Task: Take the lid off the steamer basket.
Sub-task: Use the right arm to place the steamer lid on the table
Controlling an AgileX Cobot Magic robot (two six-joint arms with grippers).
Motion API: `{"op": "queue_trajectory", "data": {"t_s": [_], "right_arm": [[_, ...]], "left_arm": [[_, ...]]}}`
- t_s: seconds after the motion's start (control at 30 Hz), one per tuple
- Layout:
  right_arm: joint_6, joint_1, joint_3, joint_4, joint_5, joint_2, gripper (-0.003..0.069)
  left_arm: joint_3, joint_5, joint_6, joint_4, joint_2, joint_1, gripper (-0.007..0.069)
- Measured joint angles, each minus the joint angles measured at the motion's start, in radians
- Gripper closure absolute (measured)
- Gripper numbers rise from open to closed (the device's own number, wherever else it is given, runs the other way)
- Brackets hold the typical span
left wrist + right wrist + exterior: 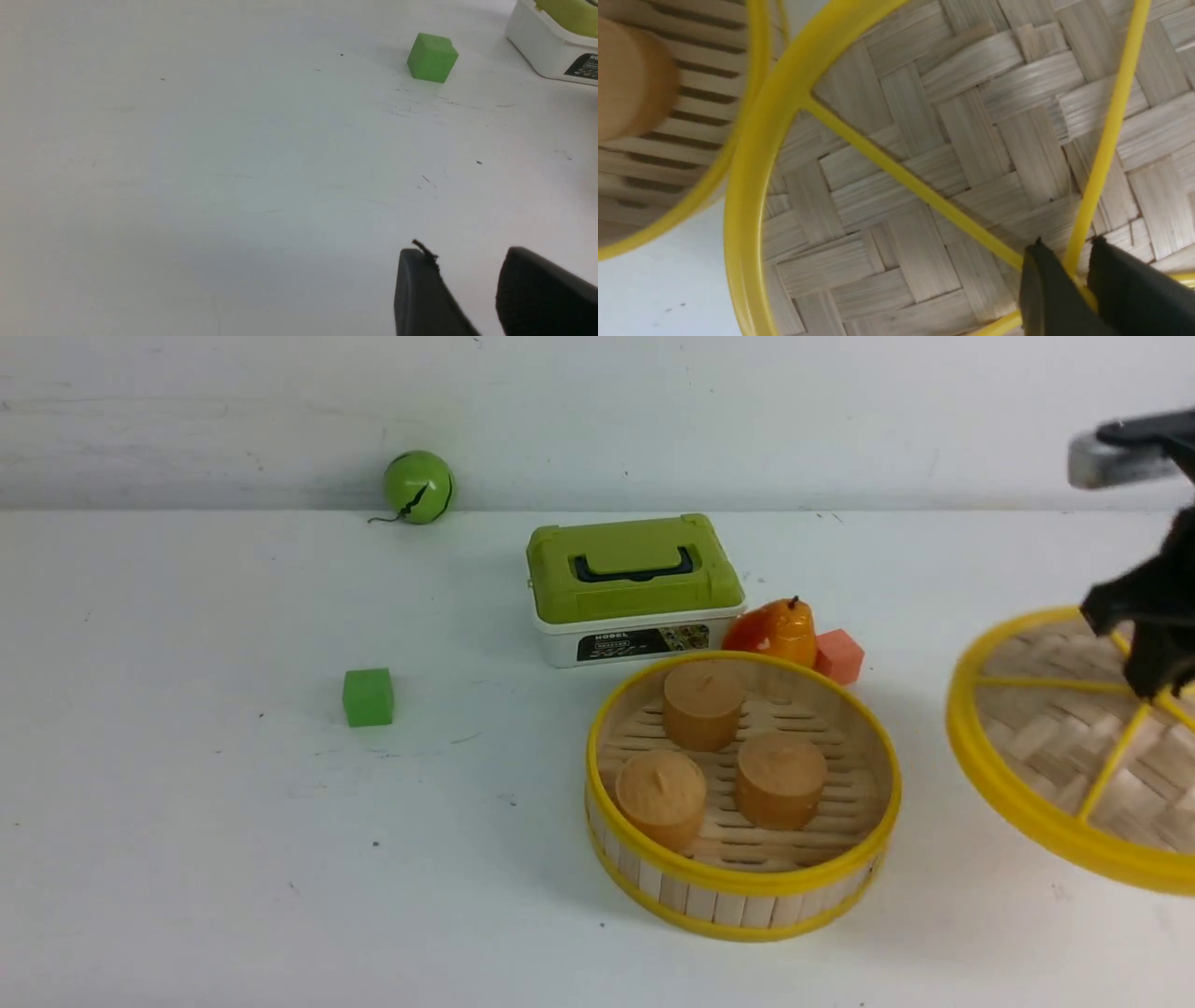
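The steamer basket [742, 887] stands uncovered at centre right of the table, with three tan buns [702, 705] on its slatted floor. The lid [1046, 747], woven bamboo with a yellow rim and spokes, hangs tilted at the far right, off the basket. My right gripper [1153, 686] is shut on the lid's yellow knob where the spokes meet; in the right wrist view the gripper [1069, 270] has the knob between its jaws over the lid [924, 163], and the basket [752, 116] lies beside it. My left gripper [467, 275] is open and empty over bare table, out of the front view.
A white box with an olive-green top [635, 583] stands behind the basket, with an orange pear [773, 630] and a red cube [838, 655] beside it. A green cube [368, 696] sits left of centre, and a green ball [417, 486] by the back wall.
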State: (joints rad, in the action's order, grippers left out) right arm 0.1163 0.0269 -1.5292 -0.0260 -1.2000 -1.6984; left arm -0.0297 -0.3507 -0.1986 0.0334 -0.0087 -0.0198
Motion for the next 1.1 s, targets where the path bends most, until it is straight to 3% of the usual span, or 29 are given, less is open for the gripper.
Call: {"op": "queue_trajectory", "data": {"t_s": [0.3, 0.73, 0.87, 1.0, 1.1], "right_arm": [[0.0, -0.005, 0.042, -0.036, 0.158, -0.161, 0.0555], [-0.014, -0.035, 0.042, -0.027, 0.227, -0.248, 0.0546], [-0.04, -0.035, 0.042, -0.028, 0.231, -0.248, 0.0456], [-0.089, -0.037, 0.029, -0.035, 0.174, -0.224, 0.0291], [-0.09, -0.037, 0.029, -0.05, 0.141, -0.164, 0.026]], "left_arm": [[0.0, 0.0, 0.0, 0.0, 0.0, 0.0, 0.0385], [0.0, 0.0, 0.0, 0.0, 0.0, 0.0, 0.0385], [0.0, 0.0, 0.0, 0.0, 0.0, 0.0, 0.0385], [0.0, 0.0, 0.0, 0.0, 0.0, 0.0, 0.0385], [0.0, 0.0, 0.0, 0.0, 0.0, 0.0, 0.0385]]}}
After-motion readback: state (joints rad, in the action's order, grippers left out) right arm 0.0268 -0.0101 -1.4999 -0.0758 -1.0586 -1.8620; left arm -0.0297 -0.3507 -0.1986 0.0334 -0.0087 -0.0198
